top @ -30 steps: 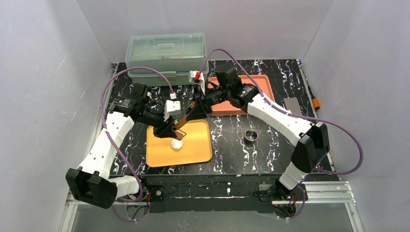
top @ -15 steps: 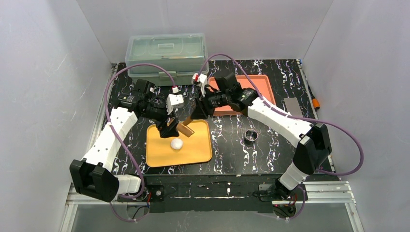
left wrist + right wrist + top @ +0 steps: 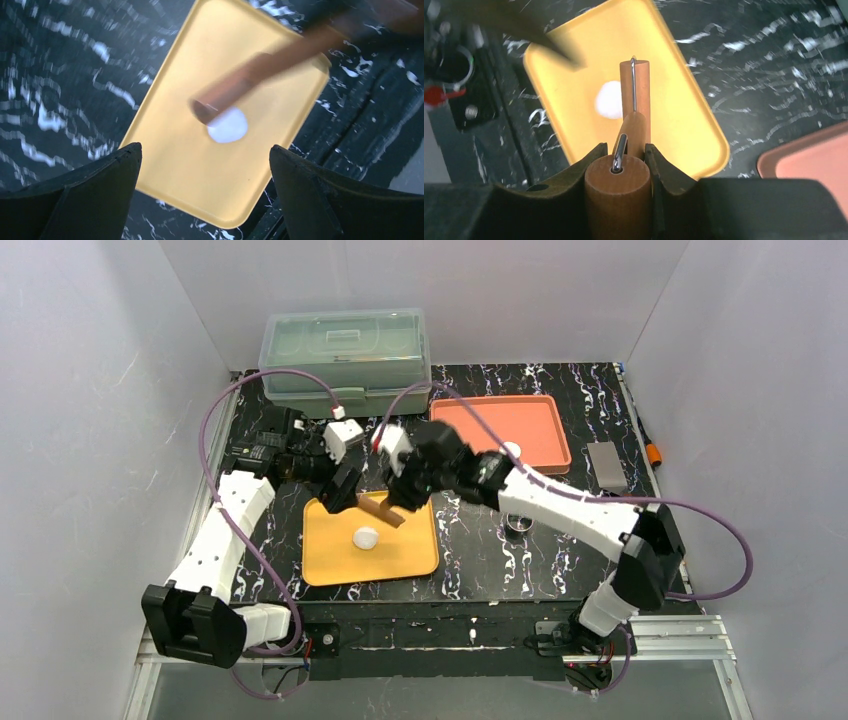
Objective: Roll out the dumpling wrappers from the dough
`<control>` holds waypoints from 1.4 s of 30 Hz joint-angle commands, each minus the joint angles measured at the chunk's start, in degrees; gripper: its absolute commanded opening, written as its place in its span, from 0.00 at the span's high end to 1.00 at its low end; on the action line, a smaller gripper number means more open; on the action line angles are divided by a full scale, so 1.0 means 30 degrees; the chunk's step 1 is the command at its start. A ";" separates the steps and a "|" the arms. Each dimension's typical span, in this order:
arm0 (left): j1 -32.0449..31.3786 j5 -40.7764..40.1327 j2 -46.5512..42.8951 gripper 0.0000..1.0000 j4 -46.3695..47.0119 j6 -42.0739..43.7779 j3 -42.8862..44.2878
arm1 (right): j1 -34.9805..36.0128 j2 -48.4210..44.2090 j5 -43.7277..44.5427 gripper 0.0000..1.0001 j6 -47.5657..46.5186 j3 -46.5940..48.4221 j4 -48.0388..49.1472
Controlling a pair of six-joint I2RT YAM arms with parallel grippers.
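Observation:
The dough [image 3: 367,537] is a small rounded white lump lying on the yellow tray [image 3: 405,558]. My left gripper [image 3: 341,497] hovers over the tray's far left corner, open and holding nothing. In the left wrist view its fingers [image 3: 95,185] frame the dough [image 3: 228,126]. My right gripper [image 3: 397,498] is shut on the handle of a wooden roller [image 3: 380,512], which hangs just beyond the dough. In the right wrist view the roller [image 3: 635,92] points at the dough [image 3: 609,106]. One small white dumpling wrapper [image 3: 512,449] lies in the orange tray [image 3: 470,420].
A small metal ring [image 3: 517,521] stands on the black marbled table right of the yellow tray [image 3: 684,135]. A clear lidded box [image 3: 345,360] sits at the back. Purple cables loop over both arms. A corner of the orange tray [image 3: 814,157] shows in the right wrist view.
My left gripper opened wide and drew back and left from the dough. The right arm lowered the roller over the yellow tray.

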 commanded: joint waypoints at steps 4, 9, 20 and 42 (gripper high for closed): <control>0.2874 -0.4594 -0.0582 0.02 0.0735 -0.4273 -0.1467 | 0.2896 -0.4066 0.2681 0.99 -0.5772 -0.2858 0.4014; 0.3235 -0.6241 -0.0596 0.02 0.0508 -0.4323 -0.2241 | 0.3787 -0.4826 0.2709 0.99 -0.8445 -0.4190 0.4779; 0.2935 -0.7914 0.6170 0.05 0.5050 -0.3190 -0.1931 | 0.4922 -0.5186 0.1959 0.99 -1.5367 -0.8538 0.9850; 0.3996 -0.7175 0.9656 0.32 0.3571 -0.6072 -0.2331 | 0.7194 -0.1225 0.4881 0.99 -2.0128 -0.8297 0.9923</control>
